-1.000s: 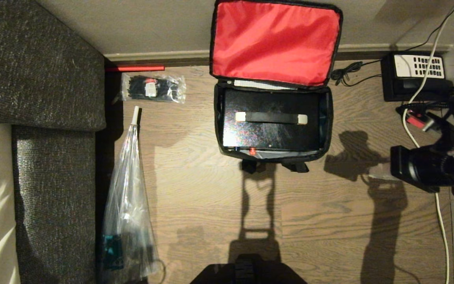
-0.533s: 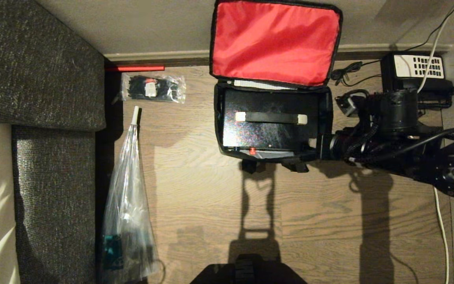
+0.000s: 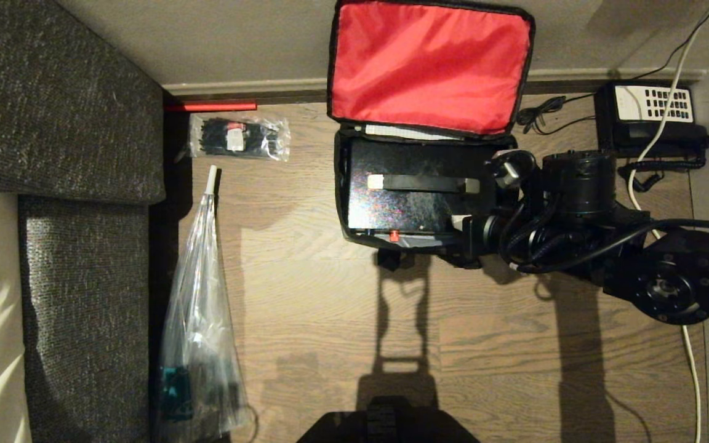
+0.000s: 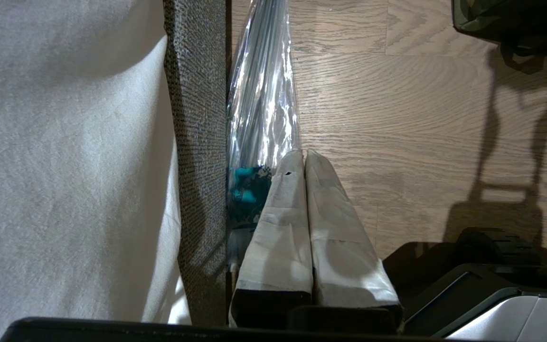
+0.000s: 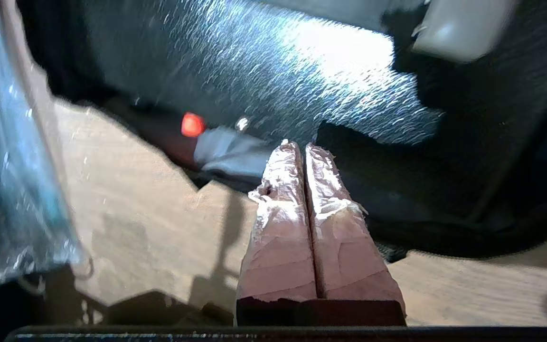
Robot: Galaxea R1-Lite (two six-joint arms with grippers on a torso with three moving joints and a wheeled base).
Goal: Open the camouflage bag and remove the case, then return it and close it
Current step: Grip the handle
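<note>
Right hand (image 5: 302, 145) fingers pressed together, empty, tips over bag's (image 3: 342, 184) near right corner. Case (image 3: 416, 203) just ahead of tips, inside the open bag. Left hand (image 4: 303, 152) pressed together, parked well above floor.

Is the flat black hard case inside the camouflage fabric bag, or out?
Inside. The flat black hard case lies within the camouflage fabric bag, whose red-lined lid stands open.

Head camera looks straight down; right wrist camera sits low, left one higher, sharing the camouflage bag (image 3: 428, 184).
</note>
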